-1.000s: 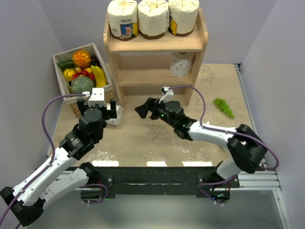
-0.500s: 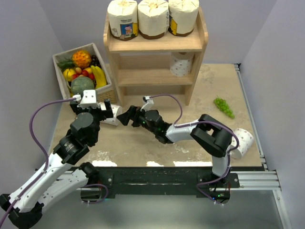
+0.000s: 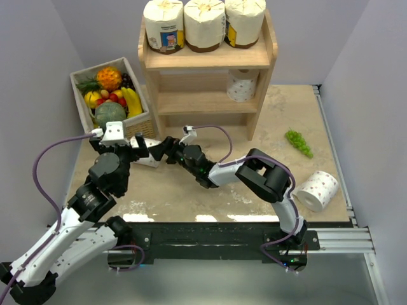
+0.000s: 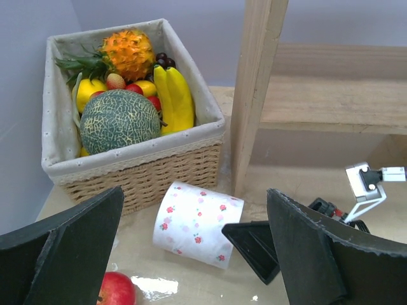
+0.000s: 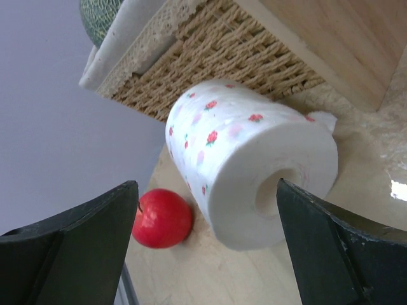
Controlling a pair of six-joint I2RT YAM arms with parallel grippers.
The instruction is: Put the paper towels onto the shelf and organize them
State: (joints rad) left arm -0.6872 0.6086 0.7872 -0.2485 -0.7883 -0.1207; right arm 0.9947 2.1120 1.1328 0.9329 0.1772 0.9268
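Note:
The wooden shelf [image 3: 210,61] carries three large cream paper towels [image 3: 205,24] on its top board and one small dotted roll [image 3: 241,86] on the lower tier. A second small flowered roll [image 4: 197,223] lies on its side on the table beside the wicker basket and the shelf post [image 4: 257,95]. My left gripper [image 4: 196,213] hovers high above the table, open. My right gripper [image 5: 206,190] faces the roll's hollow end [image 5: 254,171] from the other side, open, with its fingers apart from the roll. A third small roll [image 3: 318,189] lies at the right.
A wicker fruit basket [image 3: 144,113] stands left of the shelf, right behind the lying roll. A red apple [image 5: 162,217] rests on the table close beside that roll. Green grapes [image 3: 299,143] lie on the table at the right.
My right arm has stretched left across the table to the roll by the basket, uncovering the roll at the right. The left gripper barely moved.

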